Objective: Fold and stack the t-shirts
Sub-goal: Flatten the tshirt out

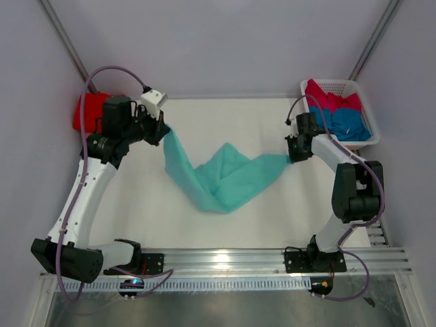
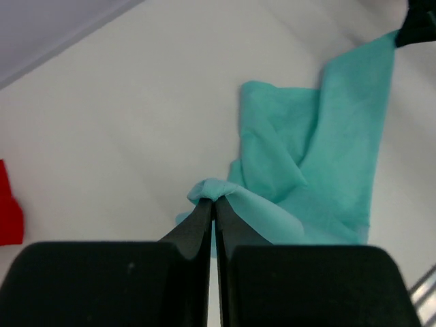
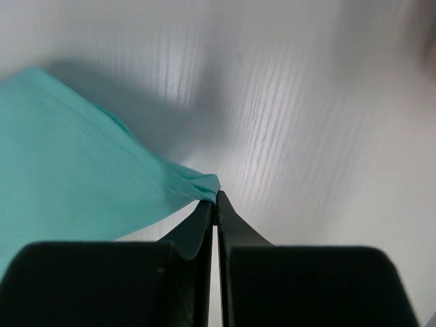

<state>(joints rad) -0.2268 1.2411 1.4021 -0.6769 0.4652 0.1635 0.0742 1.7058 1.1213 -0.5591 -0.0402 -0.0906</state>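
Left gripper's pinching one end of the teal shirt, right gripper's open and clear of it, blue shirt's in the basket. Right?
No: the right gripper is shut on the other end of the teal shirt, per the right wrist view. The left gripper does pinch one end, and the blue shirt is in the basket.

The teal shirt [image 1: 221, 180] stretches across the middle of the table [image 1: 225, 122], plain and unfolded; one end is pinched in the left gripper [image 1: 165, 131], the other in the right gripper [image 1: 291, 157]; the left end is lifted, the right end is held low near the table, while the middle sags onto the surface in a crumpled, doubled-over V. The red shirt [image 1: 85, 112] lies bunched at the far left corner, partly hidden behind the left arm. The blue shirt [image 1: 347, 122] sits crumpled in the basket [image 1: 340, 83] at far right; the pink shirt [image 1: 325, 95] lies against it, nearer the basket's far end.
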